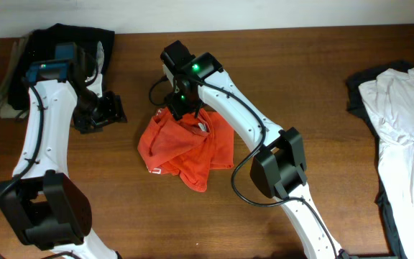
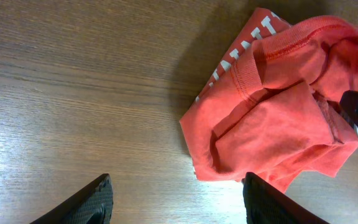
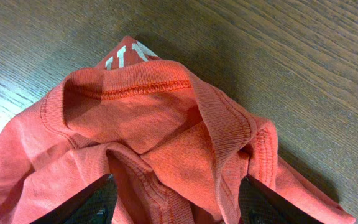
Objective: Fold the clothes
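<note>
Overhead view shows the red-orange T-shirt lying crumpled in a soft heap in the middle of the brown wooden table, its outline roughly triangular. The cloth is a matte knit with a ribbed collar and a stitched seam. The white lettering is partly folded under and cannot be read. The right gripper stands over the far edge of the heap, its fingers wide with bunched cloth below them. The left gripper is also wide and holds nothing, over bare wood beside the T-shirt. A dark garment is partly hidden behind the left arm, and a white garment is cut off at the right edge.
</note>
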### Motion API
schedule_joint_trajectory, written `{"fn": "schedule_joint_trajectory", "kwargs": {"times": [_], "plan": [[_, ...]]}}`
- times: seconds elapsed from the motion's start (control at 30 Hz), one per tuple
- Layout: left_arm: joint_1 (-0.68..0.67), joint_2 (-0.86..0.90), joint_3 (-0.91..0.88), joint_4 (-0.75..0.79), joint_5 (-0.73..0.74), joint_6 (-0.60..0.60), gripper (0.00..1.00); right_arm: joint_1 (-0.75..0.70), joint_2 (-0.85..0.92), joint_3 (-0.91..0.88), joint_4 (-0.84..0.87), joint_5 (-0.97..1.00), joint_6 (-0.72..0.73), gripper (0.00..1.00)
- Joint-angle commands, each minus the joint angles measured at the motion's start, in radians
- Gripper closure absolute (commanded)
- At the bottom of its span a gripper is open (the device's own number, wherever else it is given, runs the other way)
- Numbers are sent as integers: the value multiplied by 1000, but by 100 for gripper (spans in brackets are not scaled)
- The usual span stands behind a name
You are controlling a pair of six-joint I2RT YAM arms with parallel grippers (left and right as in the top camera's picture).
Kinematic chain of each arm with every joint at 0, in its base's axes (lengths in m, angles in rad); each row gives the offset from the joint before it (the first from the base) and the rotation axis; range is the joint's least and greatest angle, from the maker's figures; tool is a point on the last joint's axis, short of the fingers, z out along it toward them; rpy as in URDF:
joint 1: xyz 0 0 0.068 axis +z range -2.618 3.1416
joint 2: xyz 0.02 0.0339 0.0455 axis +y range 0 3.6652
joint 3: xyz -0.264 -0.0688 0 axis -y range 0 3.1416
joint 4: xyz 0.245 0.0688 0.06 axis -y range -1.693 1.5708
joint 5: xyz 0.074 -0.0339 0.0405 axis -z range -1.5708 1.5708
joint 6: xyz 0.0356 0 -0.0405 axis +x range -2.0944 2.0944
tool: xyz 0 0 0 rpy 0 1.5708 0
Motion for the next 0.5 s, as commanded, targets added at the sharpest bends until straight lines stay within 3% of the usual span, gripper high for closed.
{"fn": "schedule_joint_trajectory", "kwargs": {"times": [0.0, 0.27, 0.47], "plan": [[3, 7, -13, -1, -4, -9, 33, 3, 23, -5, 13, 24, 7, 34], [3, 7, -13, -1, -4, -9, 33, -6, 72, -5, 64, 36, 7, 37], [3, 7, -13, 0, -4, -9, 33, -11, 76, -5, 72, 116, 8, 50]]}}
